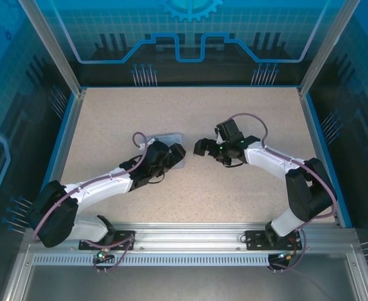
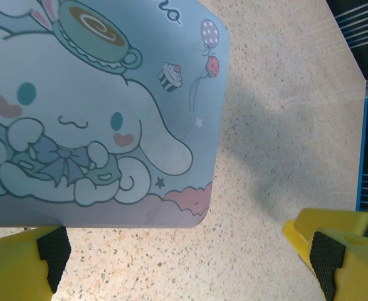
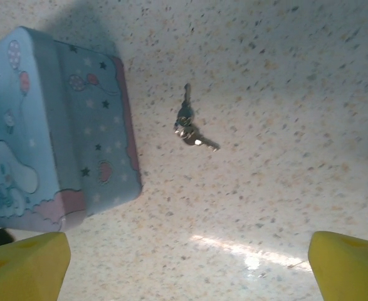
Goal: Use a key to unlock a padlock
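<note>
Yellow jaws of the right gripper [image 3: 187, 269] stood wide apart above the key [image 3: 189, 128], which lay on the tabletop [image 3: 296, 81] near the tin [image 3: 64, 144]. The left gripper [image 2: 190, 269] had its jaws apart too. The step seemed to be fetching the key; next it needed a careful low pinch.

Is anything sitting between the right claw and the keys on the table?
Nothing visible. The keys lie on bare table ahead of the open right claw; the blue tin sits beside them, not touching.
</note>
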Motion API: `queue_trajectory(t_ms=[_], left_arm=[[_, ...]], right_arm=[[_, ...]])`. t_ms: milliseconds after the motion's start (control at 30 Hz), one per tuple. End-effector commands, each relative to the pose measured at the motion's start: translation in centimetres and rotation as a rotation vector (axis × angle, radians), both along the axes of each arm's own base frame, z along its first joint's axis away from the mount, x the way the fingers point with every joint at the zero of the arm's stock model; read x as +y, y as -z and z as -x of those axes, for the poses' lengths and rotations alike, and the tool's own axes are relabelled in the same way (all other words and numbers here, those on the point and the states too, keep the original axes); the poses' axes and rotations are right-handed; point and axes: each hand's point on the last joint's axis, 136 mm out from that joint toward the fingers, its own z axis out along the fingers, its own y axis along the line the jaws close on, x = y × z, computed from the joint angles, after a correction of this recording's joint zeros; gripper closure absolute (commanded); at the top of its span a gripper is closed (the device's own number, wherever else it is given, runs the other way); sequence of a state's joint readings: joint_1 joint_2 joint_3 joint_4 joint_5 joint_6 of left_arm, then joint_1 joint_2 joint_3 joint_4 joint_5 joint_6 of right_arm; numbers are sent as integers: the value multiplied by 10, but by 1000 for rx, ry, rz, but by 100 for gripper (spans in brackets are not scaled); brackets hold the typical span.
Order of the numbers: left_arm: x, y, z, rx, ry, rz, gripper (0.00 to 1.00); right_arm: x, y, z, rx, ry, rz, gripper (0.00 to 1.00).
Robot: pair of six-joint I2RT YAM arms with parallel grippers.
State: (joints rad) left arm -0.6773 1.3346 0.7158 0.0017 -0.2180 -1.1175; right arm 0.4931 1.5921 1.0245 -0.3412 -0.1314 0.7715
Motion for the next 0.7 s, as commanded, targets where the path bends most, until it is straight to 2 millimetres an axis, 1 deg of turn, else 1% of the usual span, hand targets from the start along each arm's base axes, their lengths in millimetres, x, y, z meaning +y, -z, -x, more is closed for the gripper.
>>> queue_trajectory(t_ms=[0,33,133,267,333,467,533,667], left_arm=[[-12,-27,5,-63,90,61,1],[-10,-29,8,-67,93,71,1],[-2,-37,19,-84,87,93,1],[15,-54,26,-123,63,68,1],[26,-60,25,-121,42,53,1],[47,-67,20,-116,1,34,1],[54,-68,17,-111,-12,42,1],[63,-68,14,-103,-36,50,1]], right_arm=[[-7,2,-7,-29,-60,132,5],[-9,3,-9,-31,-74,159,7],[-7,9,-15,-37,-140,228,17],[3,21,-25,-23,-215,286,41],[9,28,-28,-13,-244,302,49],[22,37,-33,-4,-287,337,53],[27,42,-34,5,-302,347,57],[36,52,-33,25,-319,356,58]])
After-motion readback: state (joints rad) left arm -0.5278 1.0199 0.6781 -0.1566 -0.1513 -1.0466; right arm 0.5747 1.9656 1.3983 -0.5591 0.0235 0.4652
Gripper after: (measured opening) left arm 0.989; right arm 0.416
